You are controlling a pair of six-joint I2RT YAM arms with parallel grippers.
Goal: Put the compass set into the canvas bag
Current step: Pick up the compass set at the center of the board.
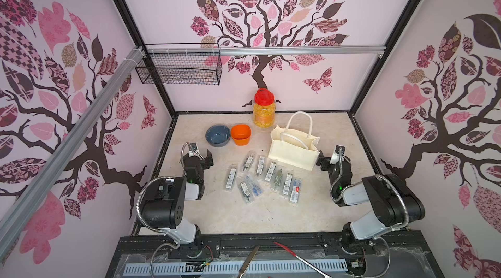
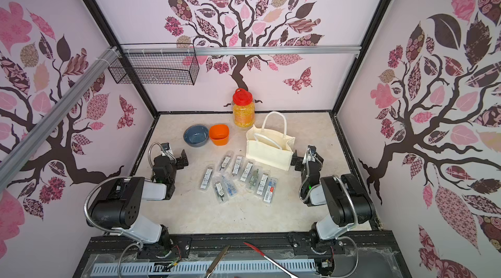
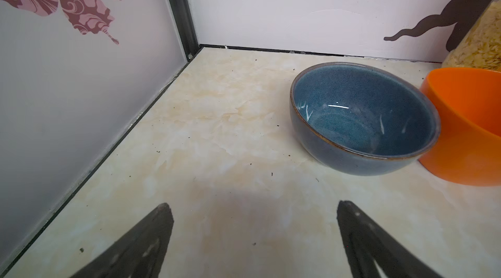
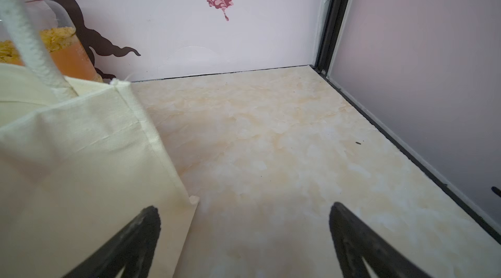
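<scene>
Nothing done yet. Compass sets lie on worktop, near canvas bag. My left pincer and right pincer: both spread wide, empty.

Barcode-like labels on the clear compass set packs, their print too small for reading.

canvas bag: set right of the cup, before the jar.
compass sets: spread before the canvas bag.
bowl: placed just left of the cup.
</scene>
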